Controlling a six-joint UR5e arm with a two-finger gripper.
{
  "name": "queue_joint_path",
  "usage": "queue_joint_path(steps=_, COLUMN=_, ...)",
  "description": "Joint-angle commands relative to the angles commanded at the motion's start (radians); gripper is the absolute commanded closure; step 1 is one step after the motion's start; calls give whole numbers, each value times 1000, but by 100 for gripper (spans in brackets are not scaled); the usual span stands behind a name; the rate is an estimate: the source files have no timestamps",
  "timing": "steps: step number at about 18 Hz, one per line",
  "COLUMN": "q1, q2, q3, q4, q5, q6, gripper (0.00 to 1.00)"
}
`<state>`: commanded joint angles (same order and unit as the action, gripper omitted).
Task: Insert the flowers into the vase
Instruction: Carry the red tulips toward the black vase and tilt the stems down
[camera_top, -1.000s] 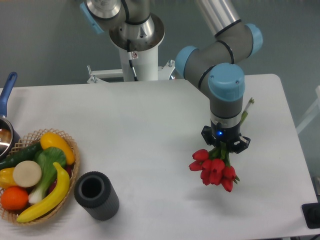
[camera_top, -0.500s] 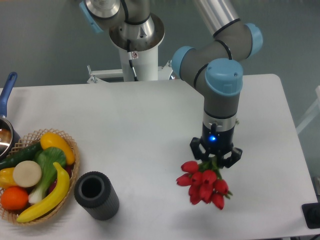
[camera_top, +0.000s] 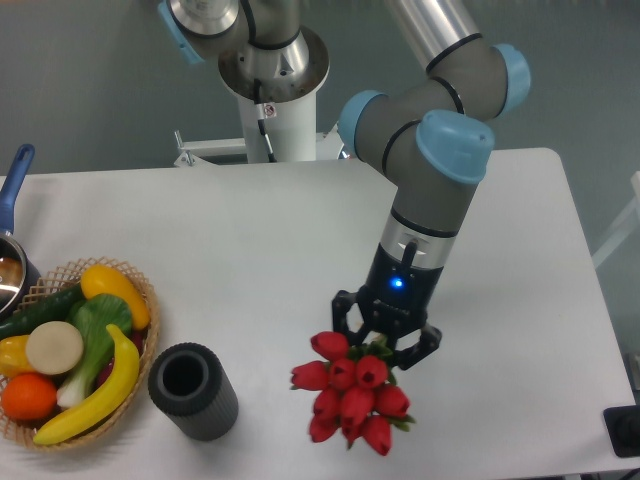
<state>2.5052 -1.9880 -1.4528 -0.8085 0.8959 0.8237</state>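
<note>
The flowers (camera_top: 350, 395), a bunch of red tulip buds with some green showing, hang from my gripper (camera_top: 385, 338) at the front middle of the table, buds toward the camera. The gripper is shut on the bunch just behind the buds; the stems are hidden behind the wrist. The vase (camera_top: 192, 390), a short dark ribbed cylinder with an open round mouth, stands upright at the front left. The flowers are to the right of the vase, about a vase-width of bare table between them.
A wicker basket (camera_top: 138, 282) with banana, orange, yellow pepper and greens sits at the left edge, touching the vase's left side. A pot with a blue handle (camera_top: 14, 180) is at the far left. A black object (camera_top: 625, 430) lies at the front right corner.
The gripper has moved left and toward the front of the table with the flowers, from the right side toward the vase. The arm now tilts. The vase and basket have not moved.
</note>
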Motion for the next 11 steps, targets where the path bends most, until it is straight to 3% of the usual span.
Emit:
queue_joint_path(steps=2, q1=-20, q2=-5, q3=5, q4=31, q5=-47, q6=-11, gripper=96)
queue_joint_path(steps=3, q1=-20, q2=-6, q3=5, q4=49, q5=-108, q6=-24, gripper=90)
queue_joint_path(steps=5, q1=-14, q2=-5, q3=-3, q4=57, q5=-237, q6=-34, gripper=90)
queue_joint_path(steps=11, q1=-16, q2=5, q3=0, q4=63, q5=-353, q6=-35, gripper=81)
